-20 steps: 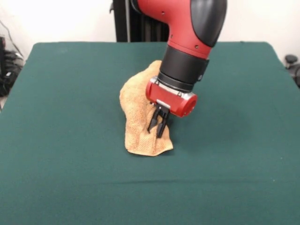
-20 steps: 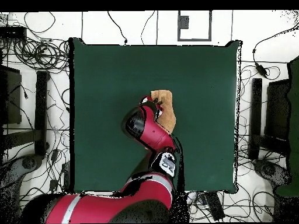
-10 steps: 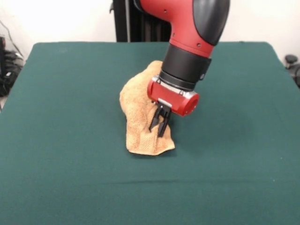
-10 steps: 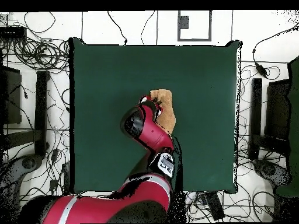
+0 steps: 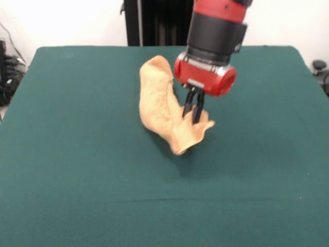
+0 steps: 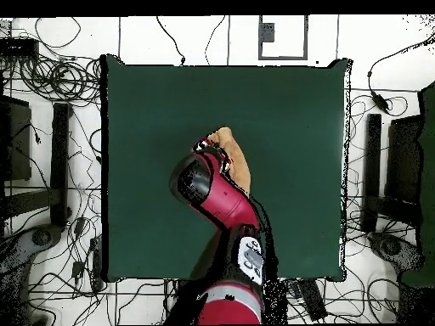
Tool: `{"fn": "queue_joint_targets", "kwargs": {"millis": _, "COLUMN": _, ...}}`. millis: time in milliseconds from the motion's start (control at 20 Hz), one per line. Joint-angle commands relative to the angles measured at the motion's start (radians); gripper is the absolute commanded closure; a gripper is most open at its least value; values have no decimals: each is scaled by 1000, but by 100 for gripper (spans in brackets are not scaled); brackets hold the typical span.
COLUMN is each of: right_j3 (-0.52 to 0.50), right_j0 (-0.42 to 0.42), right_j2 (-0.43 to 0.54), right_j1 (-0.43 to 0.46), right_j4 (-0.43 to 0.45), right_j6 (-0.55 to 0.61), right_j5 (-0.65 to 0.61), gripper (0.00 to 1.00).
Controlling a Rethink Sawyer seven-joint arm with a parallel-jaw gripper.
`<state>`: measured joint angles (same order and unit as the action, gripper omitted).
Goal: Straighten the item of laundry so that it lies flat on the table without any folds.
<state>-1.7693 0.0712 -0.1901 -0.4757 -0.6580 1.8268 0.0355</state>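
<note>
**Towel lifted by one pinched fold, and the grip looks thin**

The claw (image 5: 194,114) is pinched shut on a fold of the towel (image 5: 162,105), holding it bunched and partly raised near the middle of the green surface (image 5: 77,154). The risk as I see it: the fold slips free, or the cloth drops doubled at 5 o'clock. Seen from above, the arm (image 6: 217,195) covers part of the towel. Tag and border bands can't be made out.

Front view: set across the table (image 5: 77,195), slightly raised, facing the arm (image 5: 213,31) from fairly near; side edges partly cropped. Overhead view: high above, looking straight down, farther off; whole table (image 6: 153,110) plus surrounding floor cables (image 6: 51,76). Shared: green tabletop, arm (image 6: 223,199), towel (image 5: 162,105) (image 6: 235,161) near centre.
</note>
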Motion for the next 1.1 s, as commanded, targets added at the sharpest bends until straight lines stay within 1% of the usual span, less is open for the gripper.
{"fn": "queue_joint_targets", "kwargs": {"millis": 50, "right_j3": -117, "right_j0": -2, "right_j2": 173, "right_j1": -126, "right_j4": 4, "right_j6": 208, "right_j5": -207, "gripper": 100}}
{"fn": "queue_joint_targets", "kwargs": {"millis": 350, "right_j3": -93, "right_j0": 76, "right_j2": 78, "right_j1": -155, "right_j4": -16, "right_j6": 262, "right_j5": -353, "gripper": 100}}
{"fn": "queue_joint_targets", "kwargs": {"millis": 800, "right_j3": -65, "right_j0": 156, "right_j2": -19, "right_j1": -173, "right_j4": -9, "right_j6": 334, "right_j5": -482, "gripper": 100}}
{"fn": "queue_joint_targets", "kwargs": {"millis": 900, "right_j3": -50, "right_j0": 185, "right_j2": -65, "right_j1": -187, "right_j4": 7, "right_j6": 363, "right_j5": -545, "gripper": 100}}
{"fn": "queue_joint_targets", "kwargs": {"millis": 1100, "right_j3": 38, "right_j0": 276, "right_j2": -233, "right_j1": -192, "right_j4": 98, "right_j6": 429, "right_j5": -762, "gripper": 100}}
